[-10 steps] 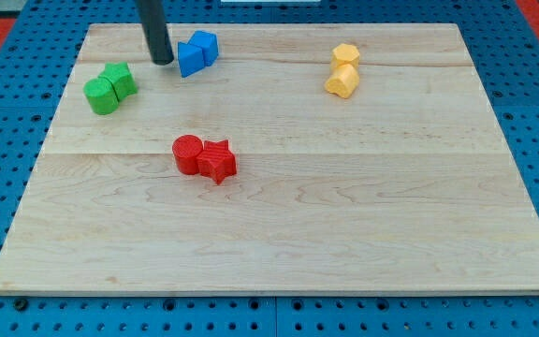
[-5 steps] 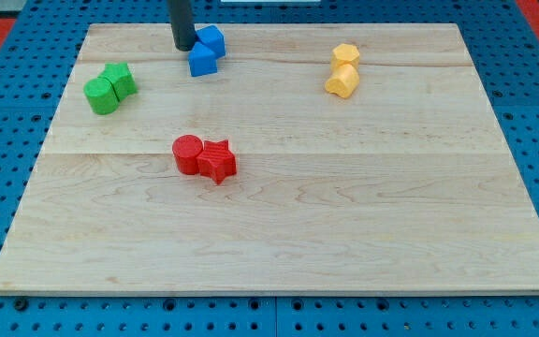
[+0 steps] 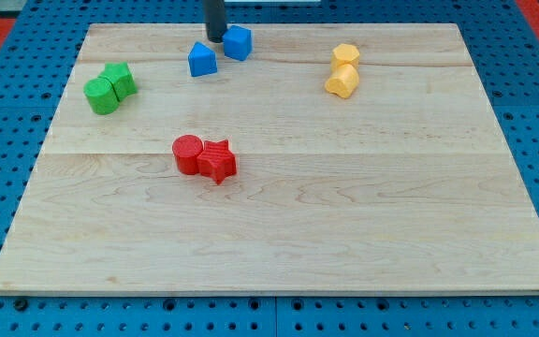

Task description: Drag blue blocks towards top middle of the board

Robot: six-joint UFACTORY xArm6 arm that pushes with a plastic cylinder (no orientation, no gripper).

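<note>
Two blue blocks lie near the board's top edge, left of the middle. One blue block (image 3: pixel 238 43) sits further right and higher. The other blue block (image 3: pixel 201 60) lies a little below and to its left; the two are apart. My tip (image 3: pixel 215 38) stands at the top edge, touching the left side of the right blue block and just above the left one. The rod rises out of the view's top.
Two green blocks (image 3: pixel 110 87) sit together at the left. A red cylinder (image 3: pixel 188 153) and a red star (image 3: pixel 217 160) touch near the middle. Two yellow blocks (image 3: pixel 342 71) are stacked at the upper right. The wooden board (image 3: pixel 344 225) lies on a blue pegboard.
My tip has moved right along the top edge. It pushed one blue block right and up, splitting the pair; the other blue block stayed behind.
</note>
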